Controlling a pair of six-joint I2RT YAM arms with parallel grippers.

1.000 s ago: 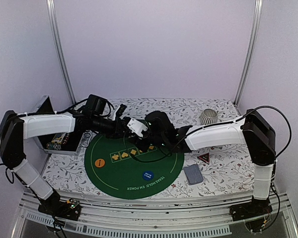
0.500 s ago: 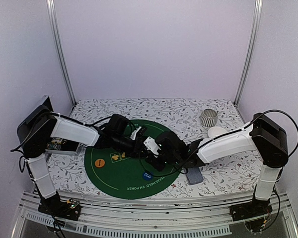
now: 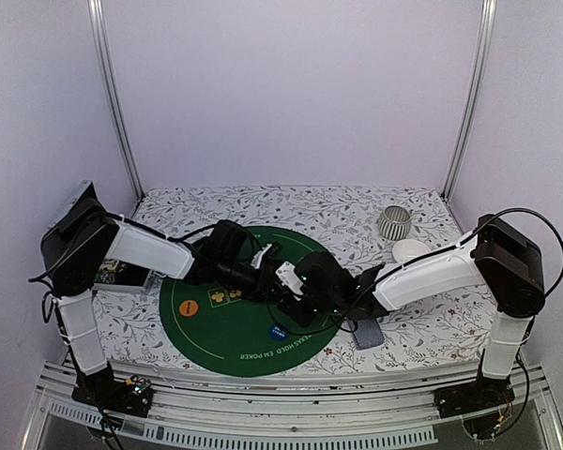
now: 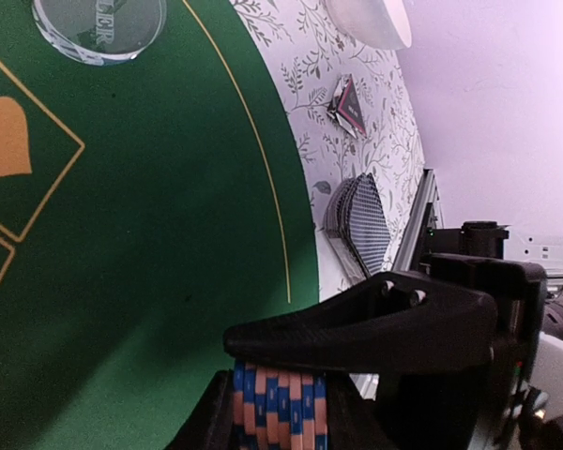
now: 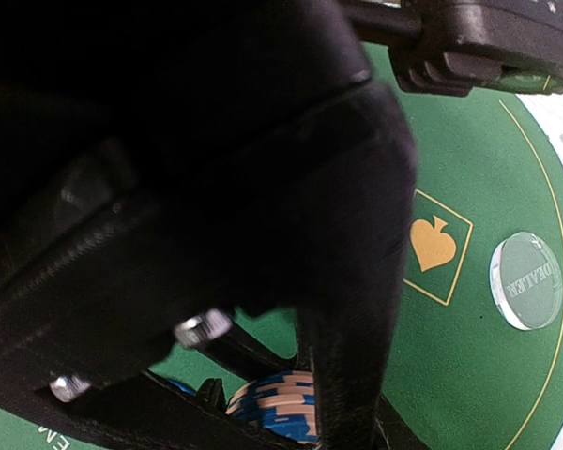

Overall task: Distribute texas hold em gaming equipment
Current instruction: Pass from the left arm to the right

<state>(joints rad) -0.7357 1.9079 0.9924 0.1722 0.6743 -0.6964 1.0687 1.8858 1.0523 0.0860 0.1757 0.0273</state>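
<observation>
A short stack of blue-and-orange striped poker chips (image 4: 277, 408) hangs just above the round green mat (image 3: 216, 333). My left gripper (image 4: 280, 398) is shut on the stack's two end faces. My right gripper (image 5: 291, 403) is closed across the chips' (image 5: 277, 403) rims, with one black finger (image 4: 357, 323) lying along the top. In the top view both grippers meet over the mat's middle, the left (image 3: 278, 279) just behind the right (image 3: 297, 302). On the mat lie an orange button (image 3: 189, 307), a blue button (image 3: 278, 330) and a clear dealer disc (image 5: 525, 279). The grey-blue card deck (image 3: 364, 333) and the red-black triangle marker (image 4: 347, 105) rest on the cloth to the right.
A white bowl (image 3: 411, 249) and a ribbed grey cup (image 3: 393, 221) stand at the back right. An open box (image 3: 113, 274) with more pieces sits at the left edge under the left arm. The floral cloth (image 3: 422, 319) runs to the metal rail in front.
Both arms have swung together from the back of the mat toward its middle and front with the chips between them. Over the last half second they barely moved.
</observation>
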